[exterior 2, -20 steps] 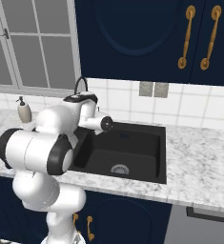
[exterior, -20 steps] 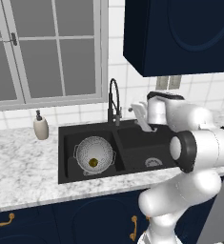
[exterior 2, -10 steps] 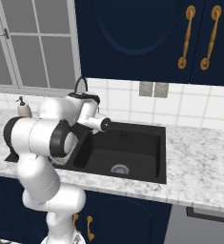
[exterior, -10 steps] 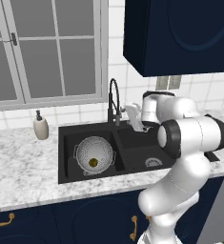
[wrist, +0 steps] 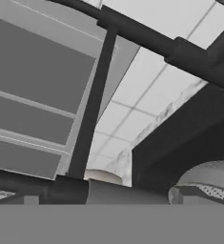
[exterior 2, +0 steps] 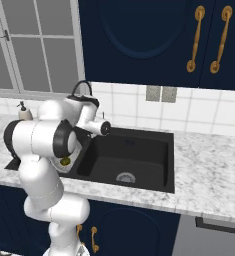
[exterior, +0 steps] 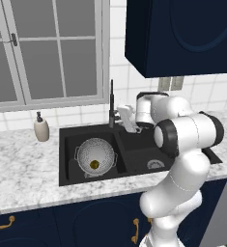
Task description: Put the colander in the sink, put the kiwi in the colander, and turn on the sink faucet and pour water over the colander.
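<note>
Silver-grey perforated metal colander sits in left basin of black double-basin sink, small olive-brown kiwi inside. My gripper has swung closer to tall black gooseneck faucet; probably touching, pincer state unclear. Water next.

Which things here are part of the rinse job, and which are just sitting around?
Job: colander, kiwi inside it, sink, sink faucet, gripper beside the faucet.
Just there: soap dispenser, window, wall outlets, upper cabinets.
</note>
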